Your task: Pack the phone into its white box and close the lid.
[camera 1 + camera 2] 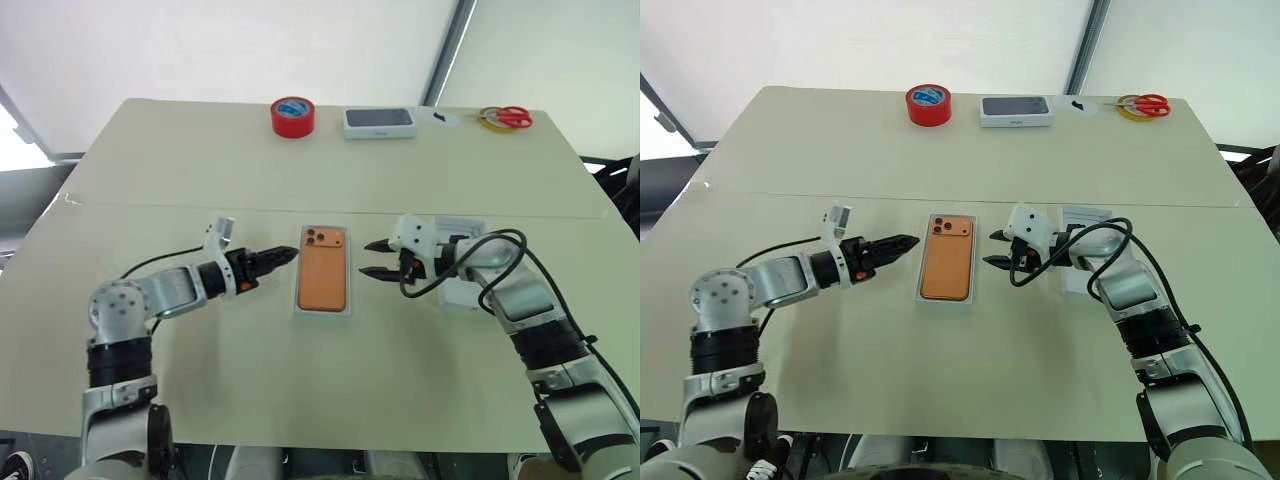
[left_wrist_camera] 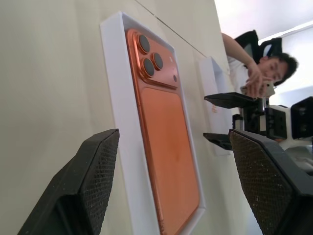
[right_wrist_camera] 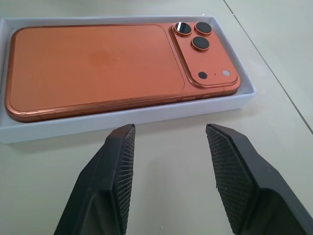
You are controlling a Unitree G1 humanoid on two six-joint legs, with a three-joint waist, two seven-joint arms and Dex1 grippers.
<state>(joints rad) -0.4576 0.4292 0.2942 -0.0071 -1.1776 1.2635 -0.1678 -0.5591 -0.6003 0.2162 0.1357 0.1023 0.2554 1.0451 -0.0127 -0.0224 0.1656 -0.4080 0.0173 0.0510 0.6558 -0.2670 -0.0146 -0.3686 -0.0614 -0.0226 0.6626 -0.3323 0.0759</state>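
Both end effectors hover low over the bench [image 1: 200, 400], facing each other with the white box [image 1: 323, 313] between them. Left end effector [image 1: 284, 257] sits just beside the box's left edge, its two black fingers [image 2: 88, 186] spread apart and holding nothing. Right end effector [image 1: 377, 258] sits just off the box's right edge, its fingers [image 3: 112, 181] parted as well, one above the other, empty, with a black cable looping off its wrist.

Inside the box lies the phone [image 1: 322, 279], orange, back up, lying flat in the tray, with its dark lenses [image 3: 193, 35] at the end away from the robot. No lid covers it.

Behind the right end effector, partly hidden by the arm, rests the lid [image 1: 1085, 216], touching neither finger.

Well beyond both end effectors, along the bench's far edge, stand a red tape roll [image 1: 293, 116], a dark-topped white box [image 1: 379, 122] and red-handled scissors [image 1: 508, 117]. A person [image 2: 259, 73] shows beyond the bench in the left wrist view.
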